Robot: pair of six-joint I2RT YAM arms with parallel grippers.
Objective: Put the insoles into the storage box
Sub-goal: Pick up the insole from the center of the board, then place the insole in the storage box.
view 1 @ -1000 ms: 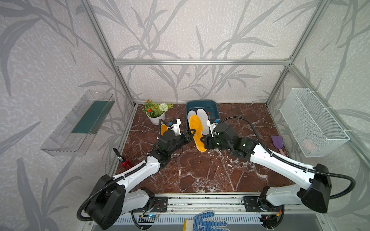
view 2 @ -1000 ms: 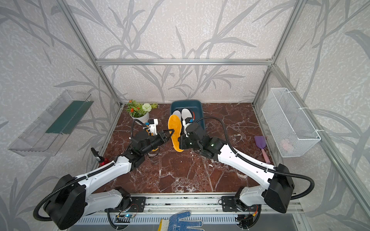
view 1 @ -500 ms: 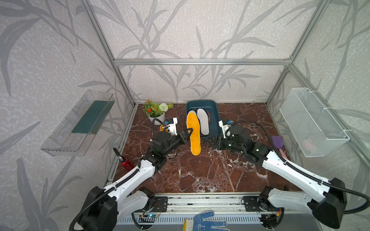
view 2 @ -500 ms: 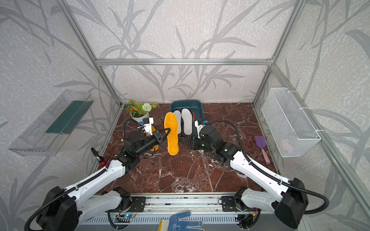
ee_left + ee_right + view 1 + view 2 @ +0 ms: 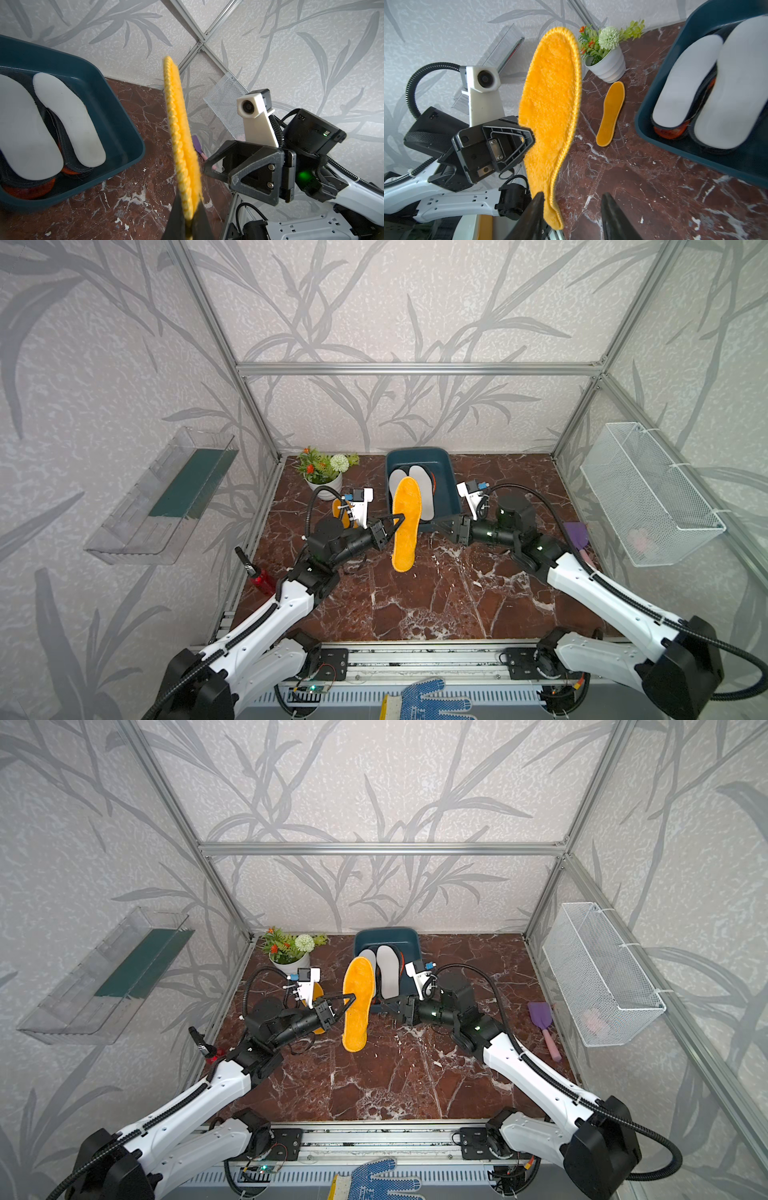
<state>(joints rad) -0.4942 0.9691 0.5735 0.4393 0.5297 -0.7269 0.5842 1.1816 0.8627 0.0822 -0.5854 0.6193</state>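
**Left claw [image 5: 394,521] grips fluffy yellow insole [image 5: 406,506]; right claw [image 5: 435,529] open, empty**

Second yellow insole [image 5: 611,114] lies flat on worktop [image 5: 415,605] near flower pot [image 5: 324,483]. Left claw is pinched tight on the long edge of fluffy yellow insole, which is lifted off the worktop with its toe end toward storage box [image 5: 448,485]. The box at the back has two white insoles [image 5: 422,493] on top of dark and red-orange ones. Right claw's jaws are apart, just right of the held insole, not touching it.

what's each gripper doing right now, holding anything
Left gripper: closed, holding the fuzzy yellow insole by its side edge.
Right gripper: open, jaws apart, holding nothing.
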